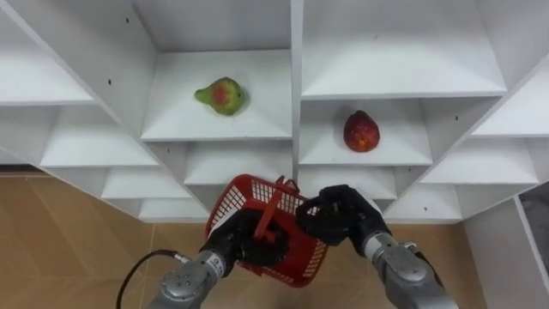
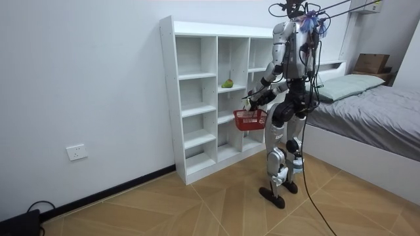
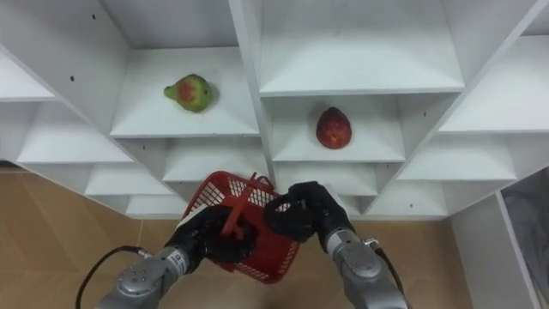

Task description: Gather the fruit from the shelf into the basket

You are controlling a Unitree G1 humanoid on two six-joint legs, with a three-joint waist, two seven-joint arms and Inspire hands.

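Stance: upright on the wood floor [image 1: 60,240], facing the white closet [image 1: 296,103]; bed [image 2: 374,98] behind, at the room view's right.
Left hand [image 1: 244,245]: clenched around the red handle [image 1: 273,210] of the basket, held low in front of the body.
Right hand [image 1: 339,215]: just beside the left hand, fingers curled shut above the basket's right side.
Red basket [image 1: 249,193]: carried by the left hand alone, tilted, mesh wall turned toward the closet; contents not visible from the eye views.
Green fruit [image 1: 221,95]: reddish blush on one side; lying on a shelf beyond and above the left hand, well apart from it, in the compartment left of the central divider.
Red fruit [image 1: 361,131]: lying on a shelf beyond and above the right hand, nearer to it than the green fruit is to the left hand, yet apart; in the compartment right of the divider, one level lower.
Task status: both fruits on their shelves, neither touched by a hand, neither in the basket.
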